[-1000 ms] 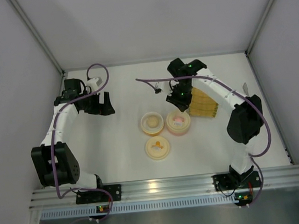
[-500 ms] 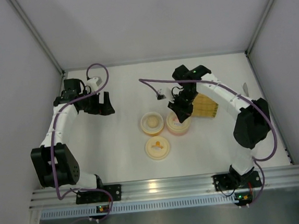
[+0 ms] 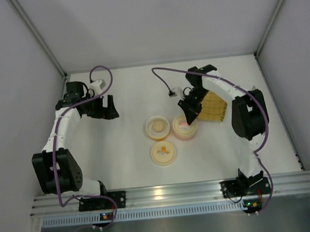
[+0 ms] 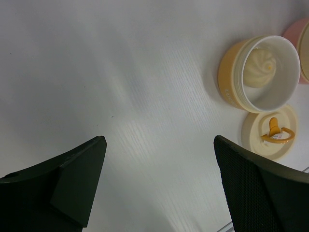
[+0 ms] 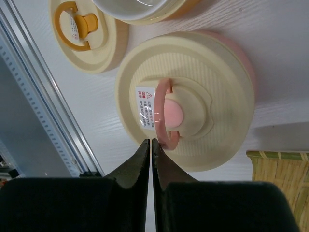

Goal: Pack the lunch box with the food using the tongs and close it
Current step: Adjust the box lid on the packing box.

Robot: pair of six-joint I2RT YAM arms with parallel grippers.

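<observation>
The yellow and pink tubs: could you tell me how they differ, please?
The yellow tub is open, its loose lid lying beside it; the pink tub is closed by a pink-handled lid. The yellow tub shows a whitish piece inside; the pink tub's contents are hidden. Both are round and alike in size.

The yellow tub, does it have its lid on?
No, the yellow tub stands open with a whitish food piece inside, and a cream lid lies flat beside it.
</observation>
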